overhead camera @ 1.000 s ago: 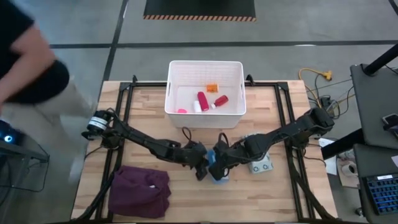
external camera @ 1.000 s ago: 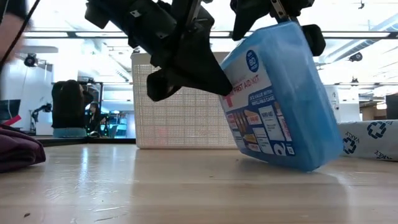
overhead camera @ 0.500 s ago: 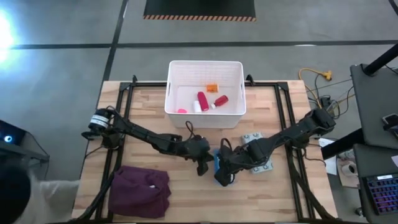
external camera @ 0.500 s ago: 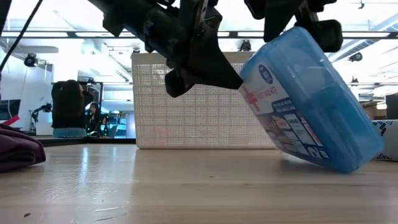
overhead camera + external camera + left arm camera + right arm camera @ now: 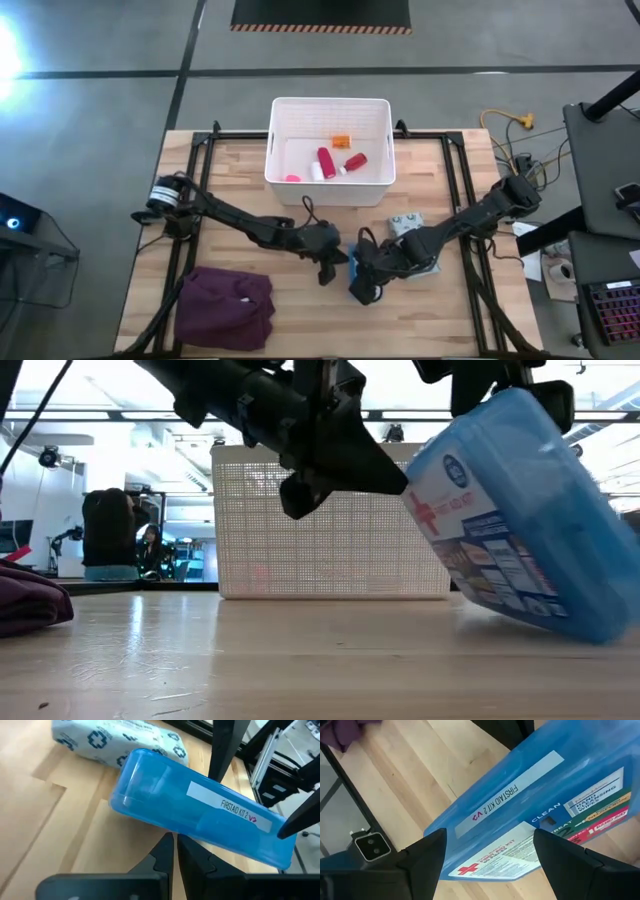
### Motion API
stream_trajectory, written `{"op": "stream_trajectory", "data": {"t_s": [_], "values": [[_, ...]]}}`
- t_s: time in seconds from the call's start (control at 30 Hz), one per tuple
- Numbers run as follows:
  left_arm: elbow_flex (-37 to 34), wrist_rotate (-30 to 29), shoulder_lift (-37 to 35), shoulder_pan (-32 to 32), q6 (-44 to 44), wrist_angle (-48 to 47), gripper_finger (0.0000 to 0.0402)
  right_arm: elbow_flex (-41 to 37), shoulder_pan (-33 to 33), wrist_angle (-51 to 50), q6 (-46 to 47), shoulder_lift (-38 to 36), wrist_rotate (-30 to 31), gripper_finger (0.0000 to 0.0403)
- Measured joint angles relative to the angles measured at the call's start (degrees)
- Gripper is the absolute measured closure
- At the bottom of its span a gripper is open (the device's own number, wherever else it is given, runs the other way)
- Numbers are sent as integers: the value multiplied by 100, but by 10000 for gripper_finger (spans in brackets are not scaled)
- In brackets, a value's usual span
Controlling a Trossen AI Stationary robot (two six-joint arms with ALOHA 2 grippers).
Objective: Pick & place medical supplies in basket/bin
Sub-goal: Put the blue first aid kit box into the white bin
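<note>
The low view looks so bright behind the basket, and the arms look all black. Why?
In the low view the camera faces bright windows and ceiling lights, so the left gripper shows as a dark silhouette against them, and the basket looks washed out. The blue first-aid box glows because light passes through it. In the high view, light is even apart from a glare spot at the picture's left edge.

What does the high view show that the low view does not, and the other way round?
Only the high view shows the red bottles lying inside the white basket, the patterned packet beside the right arm, and the whole maroon cloth. Only the low view shows the first-aid box tilted, with its lower edge at the table, and its red cross label. Both show the basket, the box, the left claw beside it and the right claw on it.
</note>
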Motion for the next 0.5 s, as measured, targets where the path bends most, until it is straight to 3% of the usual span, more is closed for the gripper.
{"op": "stream_trajectory", "data": {"t_s": [0.13,0.27,0.5], "values": [[0,239,252,26,-21,456,394,-14,117,-115,-46,-96,73,115],[4,295,464,37,-64,1047,394,-13,306,-148,-98,-367,542,115],[95,358,755,152,-63,1846,394,-17,386,-660,50,-699,615,115]]}}
